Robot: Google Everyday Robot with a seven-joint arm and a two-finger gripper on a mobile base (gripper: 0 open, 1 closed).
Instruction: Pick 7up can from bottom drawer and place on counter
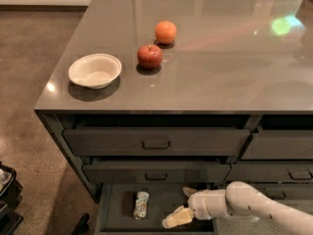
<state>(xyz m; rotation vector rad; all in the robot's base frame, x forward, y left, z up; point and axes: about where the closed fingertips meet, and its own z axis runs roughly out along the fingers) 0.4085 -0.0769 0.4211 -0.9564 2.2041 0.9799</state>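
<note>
Progress first: in the camera view, only the opening step looks done. The lowest, dark grey, wide shallow bottom drawer [117, 218] stands pulled out. The small whitish-silver 7up can with green markings [141, 204] lies on its side on the drawer floor, toward the left. My pale two-finger gripper [182, 205] sits inside the same drawer, to the right of the can and apart from it. My 2 fingers [176, 218] are spread wide with nothing between them. By my judgement, the grasp, the lift and the placing on top are all left to do.

The large glossy dark grey counter [220, 72] above carries 3 things on its left half: a shallow white round bowl [94, 70] near the left edge, a red apple [149, 56] just right of it, and a round orange [166, 32] a little farther back. Its right half shows only coloured reflections, so I judge the can could go there. Under the top, several handled dark grey drawers [156, 142] are shut. Around the unit lies mottled brown floor [29, 58], with a dark object [7, 199] at the near left that I cannot identify.
</note>
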